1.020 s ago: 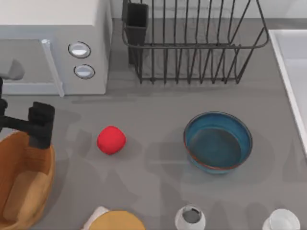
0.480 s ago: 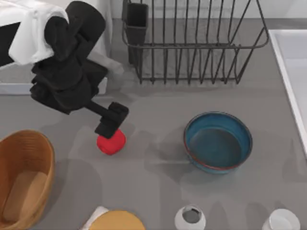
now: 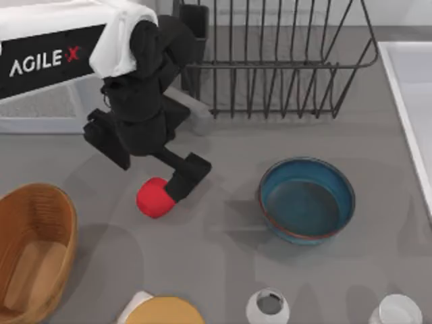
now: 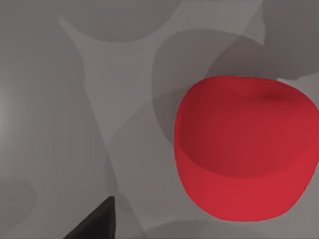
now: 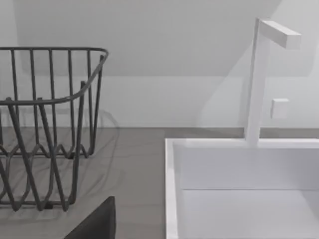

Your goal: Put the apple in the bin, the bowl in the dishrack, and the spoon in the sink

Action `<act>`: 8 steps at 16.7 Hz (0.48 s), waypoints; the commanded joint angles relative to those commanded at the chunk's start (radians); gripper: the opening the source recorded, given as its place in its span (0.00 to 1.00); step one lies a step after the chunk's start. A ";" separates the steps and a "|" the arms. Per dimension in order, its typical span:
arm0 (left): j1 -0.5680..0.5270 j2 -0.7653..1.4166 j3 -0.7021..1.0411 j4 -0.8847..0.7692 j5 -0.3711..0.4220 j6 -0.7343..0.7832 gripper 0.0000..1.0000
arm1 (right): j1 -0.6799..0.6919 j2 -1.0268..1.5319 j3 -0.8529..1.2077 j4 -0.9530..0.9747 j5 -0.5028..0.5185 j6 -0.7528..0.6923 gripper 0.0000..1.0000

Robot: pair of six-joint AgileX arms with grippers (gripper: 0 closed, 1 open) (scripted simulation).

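At about eight o'clock on the grey table point(image 3: 223, 270), the small bright red apple point(image 3: 153, 198) lies beside the left gripper point(image 3: 187, 177); I cannot tell how its jaws stand.

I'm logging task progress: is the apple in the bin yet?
Out. The apple lies on the table, apart from the bin, under the left gripper.
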 joint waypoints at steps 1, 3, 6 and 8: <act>0.000 0.000 0.000 0.000 0.000 0.000 1.00 | 0.000 0.000 0.000 0.000 0.000 0.000 1.00; 0.005 -0.003 -0.003 0.002 0.000 -0.001 1.00 | 0.000 0.000 0.000 0.000 0.000 0.000 1.00; 0.002 0.014 -0.032 0.043 0.000 0.002 1.00 | 0.000 0.000 0.000 0.000 0.000 0.000 1.00; 0.001 0.042 -0.072 0.117 0.000 0.001 1.00 | 0.000 0.000 0.000 0.000 0.000 0.000 1.00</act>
